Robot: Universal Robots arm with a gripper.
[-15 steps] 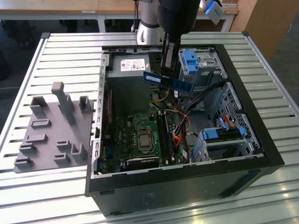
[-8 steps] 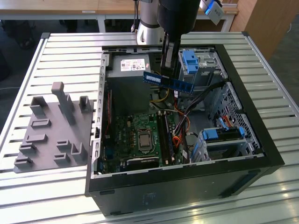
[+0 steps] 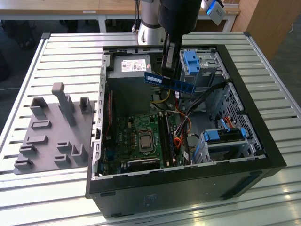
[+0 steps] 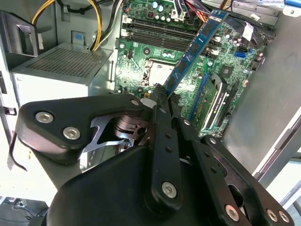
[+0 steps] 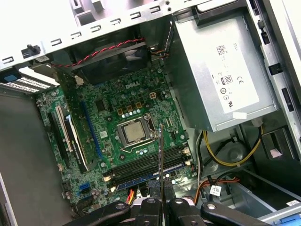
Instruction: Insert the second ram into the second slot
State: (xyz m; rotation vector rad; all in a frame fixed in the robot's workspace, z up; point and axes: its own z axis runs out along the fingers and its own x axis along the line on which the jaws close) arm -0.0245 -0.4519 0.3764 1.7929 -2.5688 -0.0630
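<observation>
Gripper [image 3: 165, 74] jaws clamped on second ram [image 3: 170, 83], gripped near the middle. Stick hangs on edge above open computer case [image 3: 164, 193]. Long axis near level, running from exterior view's left to right, crosswise to memory slots [image 3: 163, 134] below. Power supply [image 3: 128, 70] behind; black cables [image 3: 207, 96] just beside its right end.
</observation>
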